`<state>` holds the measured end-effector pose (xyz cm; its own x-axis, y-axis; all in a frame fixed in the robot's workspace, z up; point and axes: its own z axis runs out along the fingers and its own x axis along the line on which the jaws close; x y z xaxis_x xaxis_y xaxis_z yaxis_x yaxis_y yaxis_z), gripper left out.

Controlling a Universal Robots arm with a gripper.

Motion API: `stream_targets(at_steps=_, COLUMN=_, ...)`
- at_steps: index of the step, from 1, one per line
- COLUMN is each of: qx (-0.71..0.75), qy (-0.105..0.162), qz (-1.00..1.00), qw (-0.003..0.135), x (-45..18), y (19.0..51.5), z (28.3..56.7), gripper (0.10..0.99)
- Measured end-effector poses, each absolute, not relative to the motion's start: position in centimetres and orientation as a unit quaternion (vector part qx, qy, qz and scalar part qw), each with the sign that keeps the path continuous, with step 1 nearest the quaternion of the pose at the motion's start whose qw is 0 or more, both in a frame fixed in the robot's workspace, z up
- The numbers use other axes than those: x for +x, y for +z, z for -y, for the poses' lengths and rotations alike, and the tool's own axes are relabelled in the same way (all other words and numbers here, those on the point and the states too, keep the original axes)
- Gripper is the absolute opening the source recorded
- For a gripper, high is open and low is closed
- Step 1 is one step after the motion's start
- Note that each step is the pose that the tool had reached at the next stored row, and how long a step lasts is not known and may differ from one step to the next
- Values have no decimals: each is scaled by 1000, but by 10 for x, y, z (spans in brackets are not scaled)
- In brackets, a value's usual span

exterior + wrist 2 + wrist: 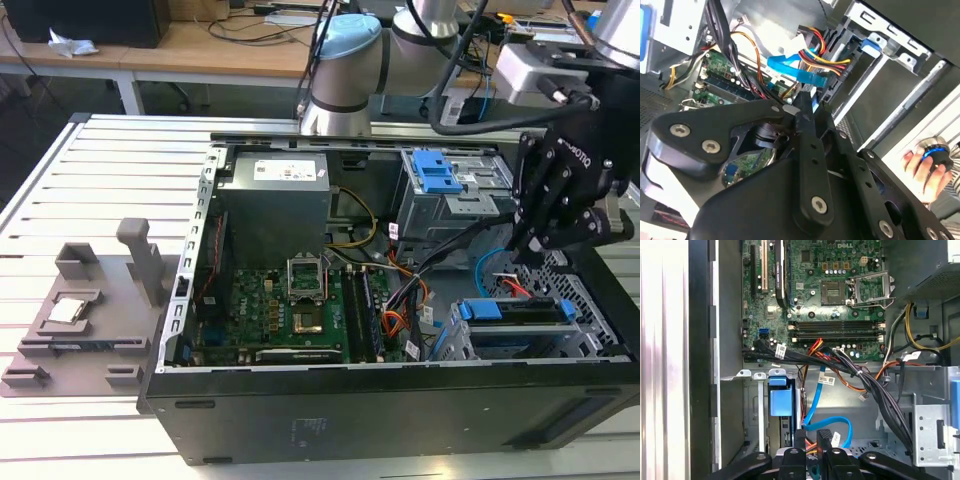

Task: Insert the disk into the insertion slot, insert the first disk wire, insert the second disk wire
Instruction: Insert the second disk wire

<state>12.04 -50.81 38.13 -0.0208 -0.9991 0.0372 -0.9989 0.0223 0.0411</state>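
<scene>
A robotics lab or workshop is indicated; a slatted metal table [60, 190] is spread across the exterior view, with an open computer case [400, 410] laid on it at lower centre; a robot arm [345, 65] is mounted at top centre; wooden workbenches [200, 45] strewn with cables [265, 25] are seen along the top edge; a grey fixture [80, 320] is set at lower left.

The way to the insertion slot [520, 345] is crowded by black wires [875, 390] and a blue cable [813, 402]. Open room is left above the motherboard [260, 300].
</scene>
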Motion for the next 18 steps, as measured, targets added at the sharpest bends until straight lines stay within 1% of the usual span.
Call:
stream_targets(at_steps=8, qx=742, qy=0, qz=670, qw=29, x=130, y=382, z=506, gripper=239)
stream_targets(at_steps=10, qx=743, qy=1, qz=669, qw=31, x=134, y=381, z=506, gripper=239)
stream_targets(at_steps=13, qx=746, qy=7, qz=665, qw=39, x=138, y=378, z=506, gripper=239)
stream_targets(at_steps=18, qx=747, qy=7, qz=664, qw=41, x=138, y=367, z=506, gripper=239)
